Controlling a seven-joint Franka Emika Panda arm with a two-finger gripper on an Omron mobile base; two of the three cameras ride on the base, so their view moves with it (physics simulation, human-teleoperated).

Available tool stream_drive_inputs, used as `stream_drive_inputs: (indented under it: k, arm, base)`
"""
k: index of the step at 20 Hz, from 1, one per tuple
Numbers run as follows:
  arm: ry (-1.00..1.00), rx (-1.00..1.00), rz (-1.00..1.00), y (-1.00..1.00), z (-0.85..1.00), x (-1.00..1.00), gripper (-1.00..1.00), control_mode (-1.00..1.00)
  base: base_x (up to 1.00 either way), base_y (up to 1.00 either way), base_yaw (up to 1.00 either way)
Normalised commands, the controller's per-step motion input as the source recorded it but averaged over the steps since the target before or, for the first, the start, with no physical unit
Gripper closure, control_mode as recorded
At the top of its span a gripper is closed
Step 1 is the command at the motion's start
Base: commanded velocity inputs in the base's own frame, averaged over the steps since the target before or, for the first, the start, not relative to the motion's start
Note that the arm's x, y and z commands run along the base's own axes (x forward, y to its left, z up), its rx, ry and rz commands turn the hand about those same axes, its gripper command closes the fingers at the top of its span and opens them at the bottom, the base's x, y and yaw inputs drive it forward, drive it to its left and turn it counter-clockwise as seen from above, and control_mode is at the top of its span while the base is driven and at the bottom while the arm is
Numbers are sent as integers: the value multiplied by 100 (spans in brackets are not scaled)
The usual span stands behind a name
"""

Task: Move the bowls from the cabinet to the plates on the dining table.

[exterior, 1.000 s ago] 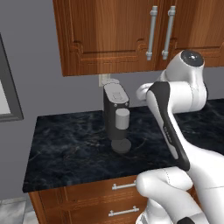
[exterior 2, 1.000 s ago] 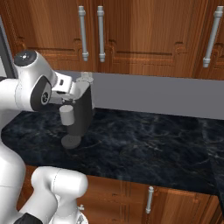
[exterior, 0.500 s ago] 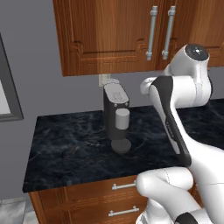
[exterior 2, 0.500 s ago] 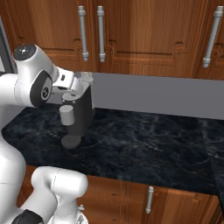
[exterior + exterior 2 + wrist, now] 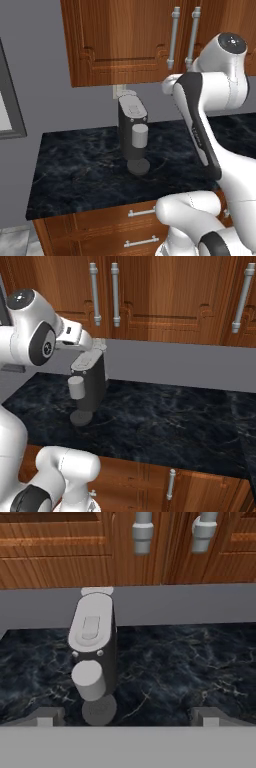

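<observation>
Gripper jaws wide, empty. Cabinet doors shut; I'd grab stiff bar handle mid-length, probably slippery metal.

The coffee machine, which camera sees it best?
The hand view: it looks forward and down at the coffee machine, showing its grey lid, front cylinder and round base on the black counter. The left base view shows it from one side, smaller. In the right base view the arm crosses its top.

Both base views look forward and down from behind; hand view, nearer, shares the dark grey-capped coffee machine ahead of the jaws.
</observation>
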Motion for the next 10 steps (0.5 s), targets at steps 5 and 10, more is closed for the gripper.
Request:
stream_drive_inputs:
  k: [5, 10]
  arm:
    - [-10, 0, 0, 0, 26, 1, -100, -100]
    - [-10, 0, 1, 0, 12, 16, -100, -100]
  base:
    - [0, 0, 0]
    - [0, 0, 0]
